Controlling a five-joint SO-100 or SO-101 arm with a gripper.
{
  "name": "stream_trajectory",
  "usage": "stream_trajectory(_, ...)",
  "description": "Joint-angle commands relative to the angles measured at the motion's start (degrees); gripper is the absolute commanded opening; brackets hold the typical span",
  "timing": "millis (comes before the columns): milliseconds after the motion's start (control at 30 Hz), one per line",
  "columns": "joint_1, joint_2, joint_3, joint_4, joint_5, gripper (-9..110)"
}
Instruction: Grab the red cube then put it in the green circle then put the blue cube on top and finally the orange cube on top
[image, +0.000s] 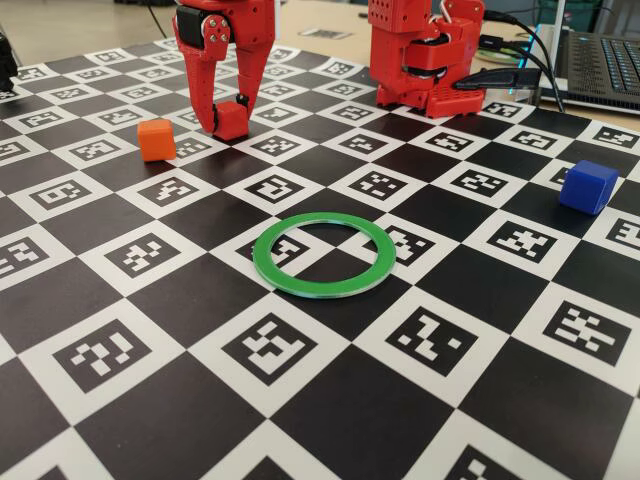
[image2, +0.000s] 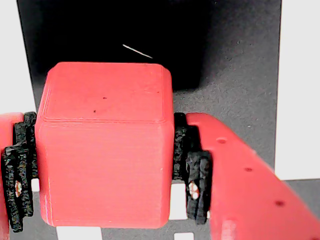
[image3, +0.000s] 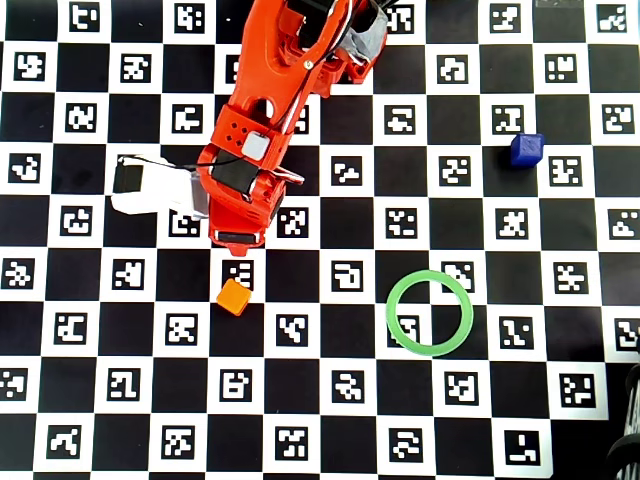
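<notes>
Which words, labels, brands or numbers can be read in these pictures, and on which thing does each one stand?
No readable text appears in any view.
The checkered mat carries only black-and-white square code markers, not letters or numbers.
The red cube, orange cube, blue cube and green circle have plain surfaces.
The laptop keyboard is too small and blurred to read.
</notes>
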Motion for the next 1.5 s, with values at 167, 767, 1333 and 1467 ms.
stream_trajectory(167,0.35,4.22,-8.79,11.34,-0.18,0)
stream_trajectory(767,-21.36,9.32,-48.52,49.13,16.87,0)
stream_trajectory(1333,-48.87,-7.38,-51.94,34.54,50.45,-1)
stream_trajectory(1467,-50.98,-13.89,-56.16,32.61,51.50,-1)
